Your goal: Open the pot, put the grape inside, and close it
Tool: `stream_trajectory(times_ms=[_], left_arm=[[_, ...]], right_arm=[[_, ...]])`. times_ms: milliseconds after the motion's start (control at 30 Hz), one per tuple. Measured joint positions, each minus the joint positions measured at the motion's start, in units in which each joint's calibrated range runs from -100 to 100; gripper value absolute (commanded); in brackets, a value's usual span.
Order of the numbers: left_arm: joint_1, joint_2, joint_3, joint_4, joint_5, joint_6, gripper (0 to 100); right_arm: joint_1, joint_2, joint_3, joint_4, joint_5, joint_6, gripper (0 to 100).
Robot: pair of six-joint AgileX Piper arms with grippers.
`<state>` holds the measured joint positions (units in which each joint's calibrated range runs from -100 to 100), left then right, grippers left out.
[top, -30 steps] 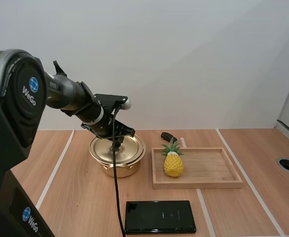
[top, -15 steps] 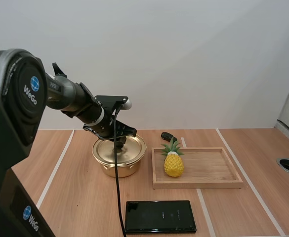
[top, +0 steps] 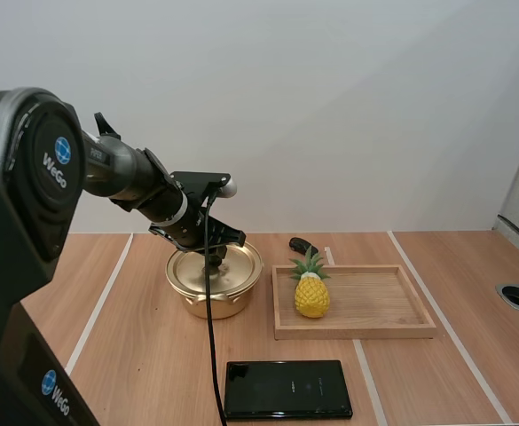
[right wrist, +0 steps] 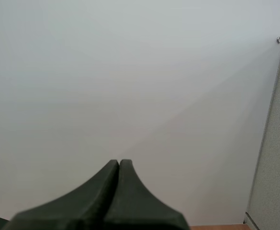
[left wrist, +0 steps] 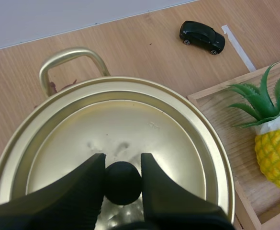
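Gold pot (top: 213, 282) stands on the table (top: 144, 355) with its lid (left wrist: 130, 120) on; the left gripper (left wrist: 123, 163) pinches the lid's black knob (left wrist: 123, 184) between its fingers. Beside the pot, a toy pineapple (top: 311, 295) lies in a wooden tray (top: 379, 311), with a toy car (left wrist: 202, 37) behind. Held away from the table, the right gripper (right wrist: 119, 165) has its fingers pressed together, empty.

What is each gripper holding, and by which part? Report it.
Left gripper pinches the lid by its black knob; right gripper is shut on nothing.

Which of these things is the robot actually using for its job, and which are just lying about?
In use: pot, its lid, knob pinched by the left gripper.
Lying about: pineapple, wooden tray, toy car, black phone.
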<state>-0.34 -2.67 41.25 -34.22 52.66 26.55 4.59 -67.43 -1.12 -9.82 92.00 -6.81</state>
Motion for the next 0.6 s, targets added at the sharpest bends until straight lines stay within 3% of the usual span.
stream_trajectory(times_ms=[167, 367, 600], left_arm=[[0.00, 0.0, 0.0, 0.0, 0.0, 0.0, 44], [0.00, 0.1, 0.3, 0.8, 1.8, 0.0, 100], [0.00, 0.1, -0.3, 1.1, 3.6, 0.0, 100]], right_arm=[[0.0, 0.0, 0.0, 0.0, 0.0, 0.0, 0], [0.0, 0.0, 0.0, 0.0, 0.1, 0.0, 0], [0.0, 0.0, 0.0, 0.0, 0.5, 0.0, 0]])
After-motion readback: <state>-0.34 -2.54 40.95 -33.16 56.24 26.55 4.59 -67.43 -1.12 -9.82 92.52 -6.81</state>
